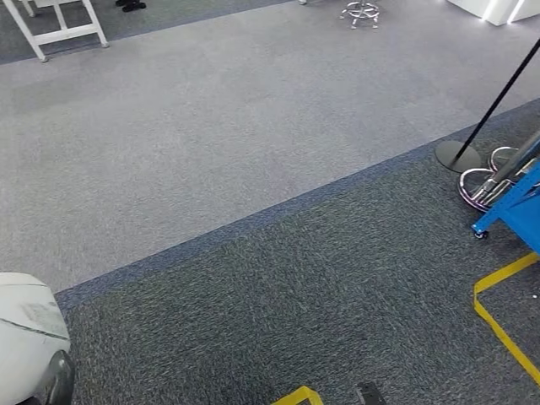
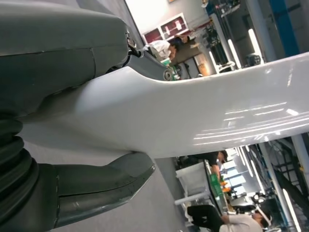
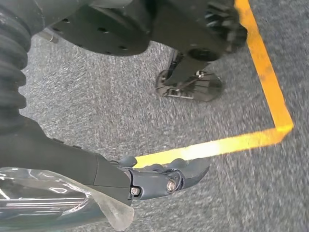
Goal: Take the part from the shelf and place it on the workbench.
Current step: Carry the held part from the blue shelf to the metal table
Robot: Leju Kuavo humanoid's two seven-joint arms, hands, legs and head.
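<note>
The part (image 2: pixel 189 116) is a long, glossy white moulded piece. My left hand (image 2: pixel 73 121) grips it, with dark fingers (image 2: pixel 62 58) over one face and the thick grey thumb (image 2: pixel 105 186) under the other. In the head view the white part (image 1: pixel 25 333) shows at the lower left corner, with my left hand (image 1: pixel 58 381) dark beside it. My right hand (image 3: pixel 120 176) hangs low over the carpet, its dark fingers (image 3: pixel 171 179) stretched out with nothing in them; a clear film lies along its thumb side.
Grey and dark carpet (image 1: pixel 255 169) lies ahead. A blue cart (image 1: pixel 515 211), chrome stool bases (image 1: pixel 481 186) and a black pole stand (image 1: pixel 458 156) stand at the right. Yellow tape (image 1: pixel 503 329) marks the floor. A white frame (image 1: pixel 57 25) is far left. People (image 2: pixel 226 217) sit at benches.
</note>
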